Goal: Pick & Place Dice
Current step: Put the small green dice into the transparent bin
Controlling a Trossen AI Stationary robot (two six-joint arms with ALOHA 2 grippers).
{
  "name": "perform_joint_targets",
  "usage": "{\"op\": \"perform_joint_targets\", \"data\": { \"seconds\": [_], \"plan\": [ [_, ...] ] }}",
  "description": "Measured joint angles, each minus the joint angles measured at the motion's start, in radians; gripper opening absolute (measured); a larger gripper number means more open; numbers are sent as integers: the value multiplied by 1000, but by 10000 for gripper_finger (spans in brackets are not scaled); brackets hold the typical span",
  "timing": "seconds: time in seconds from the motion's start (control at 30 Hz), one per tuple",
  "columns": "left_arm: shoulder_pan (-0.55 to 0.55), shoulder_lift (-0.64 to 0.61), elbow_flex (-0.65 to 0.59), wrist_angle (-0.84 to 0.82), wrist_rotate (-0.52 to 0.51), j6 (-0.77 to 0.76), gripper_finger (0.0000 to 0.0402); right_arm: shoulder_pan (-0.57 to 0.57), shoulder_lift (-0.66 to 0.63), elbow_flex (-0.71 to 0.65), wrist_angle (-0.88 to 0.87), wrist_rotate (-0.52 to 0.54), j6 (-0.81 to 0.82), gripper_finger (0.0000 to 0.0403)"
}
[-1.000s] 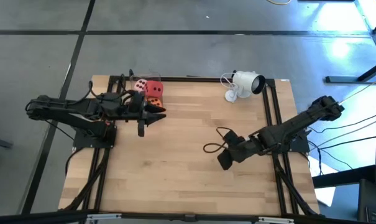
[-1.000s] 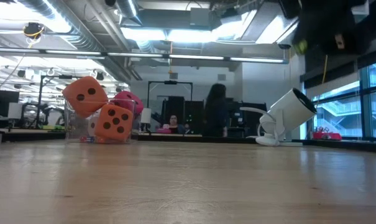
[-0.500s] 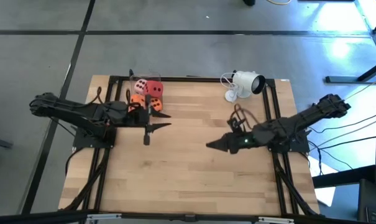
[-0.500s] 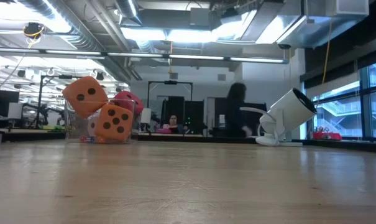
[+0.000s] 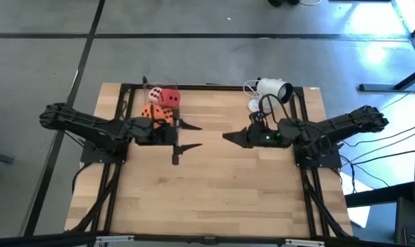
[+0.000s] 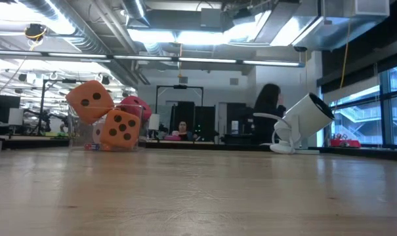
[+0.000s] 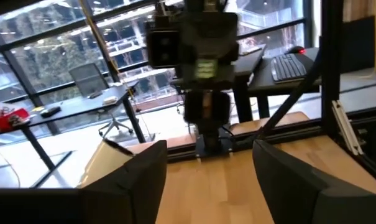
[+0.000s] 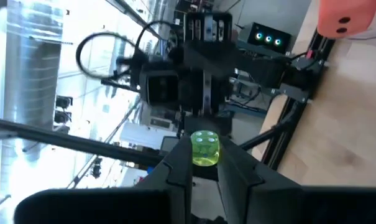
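Bare table (image 5: 214, 185) between left hand (image 5: 186, 136), spread empty, and right hand (image 5: 229, 137) pinching a green die (image 8: 205, 149).

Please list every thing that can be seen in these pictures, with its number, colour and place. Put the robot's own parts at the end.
orange dice: two, orange, piled in the clear box
red die: one, red, in the same box
pale pink die: one, pale pink, in the same box
green die: one, small, yellow-green, between the right claw's fingers
clear box: one, see-through, on the table by the left arm
white camera: one, white, at the table's edge near the right arm
table: one, light wood
people: two, one in dark clothes, one sitting further left, in the room behind
left claw: one, dark, open, empty, beside the box
right claw: one, dark, shut on the green die, facing the left claw
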Motion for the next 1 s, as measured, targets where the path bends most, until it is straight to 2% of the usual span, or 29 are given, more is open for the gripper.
{"op": "perform_joint_targets", "data": {
  "seconds": [0.37, 0.53, 1.0],
  "plan": [
    [8, 145, 187, -2, 9, 16, 232, -70, 18, 0, 0, -94, 11, 49],
    [19, 194, 250, -88, 23, 16, 235, -70, 32, -1, 28, -103, 4, 49],
    [23, 252, 297, -82, 45, -8, 235, -71, 32, -1, 26, -124, -16, 49]
  ]
}}
